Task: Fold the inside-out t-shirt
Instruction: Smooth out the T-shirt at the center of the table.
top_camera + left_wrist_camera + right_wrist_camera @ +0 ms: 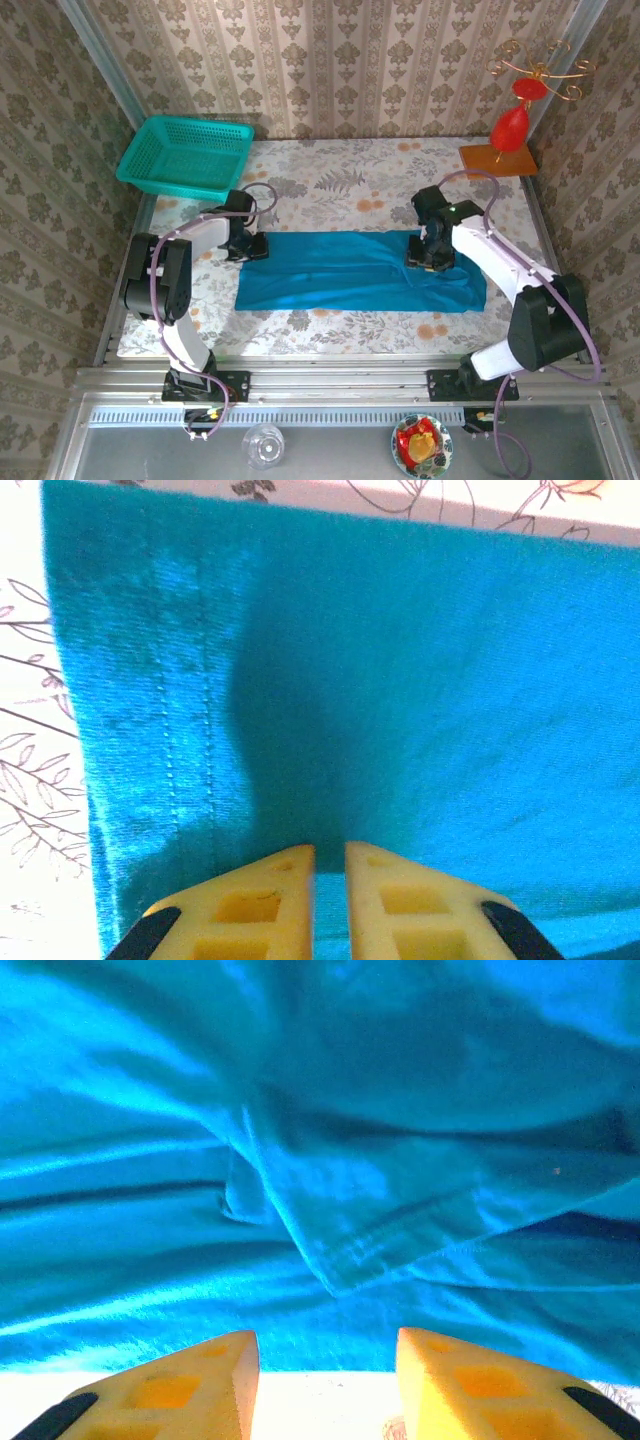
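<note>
One bright blue soft-fabric t-shirt (350,278) lies as a long flat band across the middle of the floral-patterned counter (340,185). Left claw (330,865) at the band's far-left corner: jaws nearly together, blue fabric in the slit, clenched on it. Right claw (327,1355) over the band's right end: released, yellow fingers (180,1380) apart, pale counter between them. Teal plastic mesh basket (185,155) sits at the far-left corner.
</note>
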